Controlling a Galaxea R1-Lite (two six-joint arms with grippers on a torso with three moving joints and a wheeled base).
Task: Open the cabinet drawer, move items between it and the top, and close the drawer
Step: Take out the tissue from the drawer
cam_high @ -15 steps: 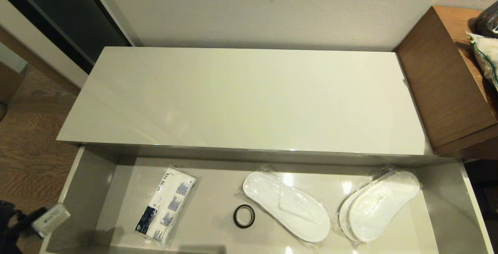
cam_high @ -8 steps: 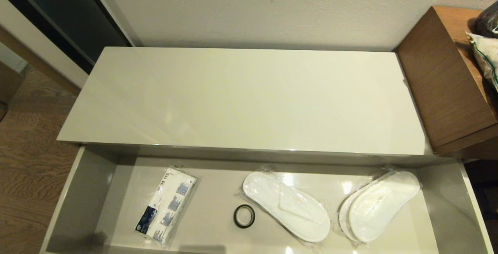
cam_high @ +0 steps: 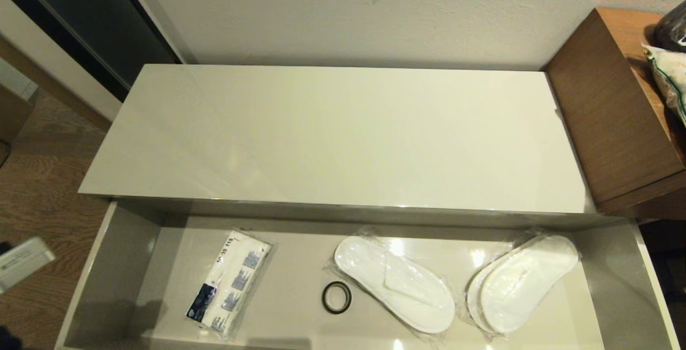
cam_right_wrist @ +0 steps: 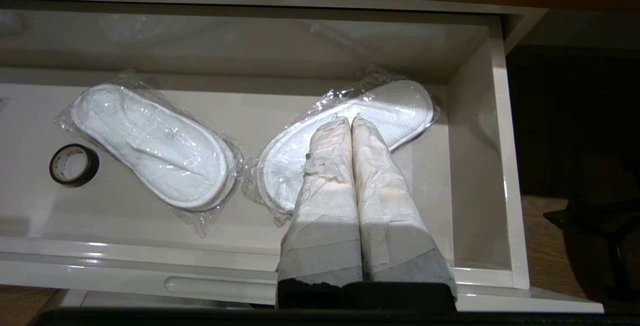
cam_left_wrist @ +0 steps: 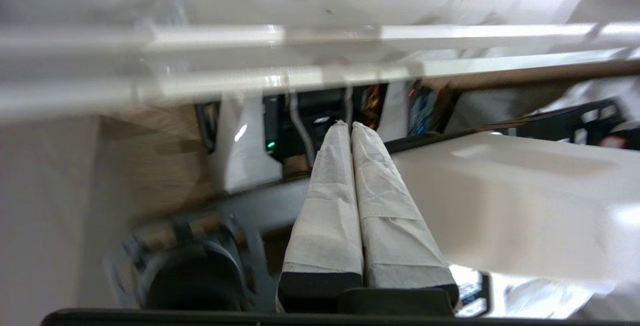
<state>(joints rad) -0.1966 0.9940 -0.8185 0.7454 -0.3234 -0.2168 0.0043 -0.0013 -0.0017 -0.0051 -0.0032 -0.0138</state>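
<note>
drawer (cam_high: 123,264) pulled open, giving access | tissue packet (cam_high: 230,283) and slippers (cam_high: 394,283) laid flat inside | left hand (cam_left_wrist: 350,131) clenched, empty | right hand (cam_right_wrist: 350,124) clenched, empty, parked over the drawer

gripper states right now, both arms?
Left gripper: shut, holding nothing, off the left end of the open drawer.
Right gripper: shut, holding nothing, above the right-hand slippers.

Both grippers' fingers (cam_left_wrist: 350,131) (cam_right_wrist: 350,124) pressed together; left arm seemingly tilted.

It looks like a hotel room: wrapped white slippers (cam_high: 394,291) lie in a drawer (cam_high: 115,264), with wood floor (cam_high: 37,194) at left.
</note>
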